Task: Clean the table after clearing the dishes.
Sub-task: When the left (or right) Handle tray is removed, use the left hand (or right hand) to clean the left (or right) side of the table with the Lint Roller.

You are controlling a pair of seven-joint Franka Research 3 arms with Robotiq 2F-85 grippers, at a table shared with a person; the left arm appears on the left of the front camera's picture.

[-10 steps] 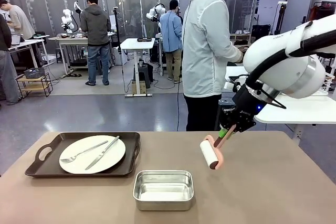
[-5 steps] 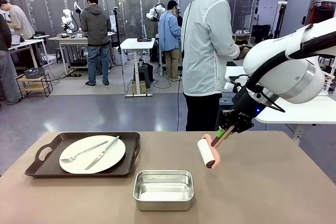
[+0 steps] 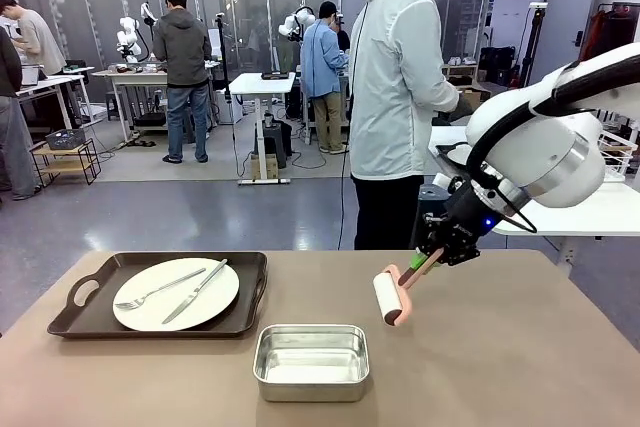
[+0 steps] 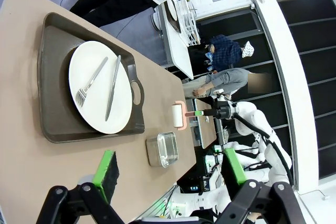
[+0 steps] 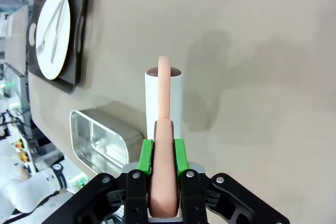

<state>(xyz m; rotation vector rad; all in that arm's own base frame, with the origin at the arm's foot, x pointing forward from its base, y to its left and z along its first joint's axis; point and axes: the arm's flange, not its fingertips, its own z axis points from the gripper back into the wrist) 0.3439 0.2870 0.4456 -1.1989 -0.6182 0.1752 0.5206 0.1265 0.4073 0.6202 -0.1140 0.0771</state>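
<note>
**Roller in my right jaws, dishes on the table**

Front view: my right gripper [image 3: 428, 257] is closed on the pink handle of a lint roller [image 3: 388, 299], low over the table [image 3: 520, 347] (touching or not, I cannot tell). The plate [image 3: 205, 302] with fork [image 3: 150, 294] and knife [image 3: 195, 292] lies on its tray [image 3: 90, 282] at the left, and a pan [image 3: 311, 379] is near.

Left wrist view: my left gripper [image 4: 169, 167] stands wide open and holds nothing.

Right wrist view: my jaws squeeze the handle from both sides.

The worktop's [image 3: 540, 347] right half lies bare, with wide room to pass. The tray [image 3: 105, 272] with its plate [image 3: 150, 312] takes the left, and the pan [image 3: 311, 385] sits just beside the tray's near right corner. The roller [image 3: 387, 299] in the right gripper [image 3: 420, 265] hangs low near the middle. A person [image 3: 395, 97] stands at the far edge.
</note>
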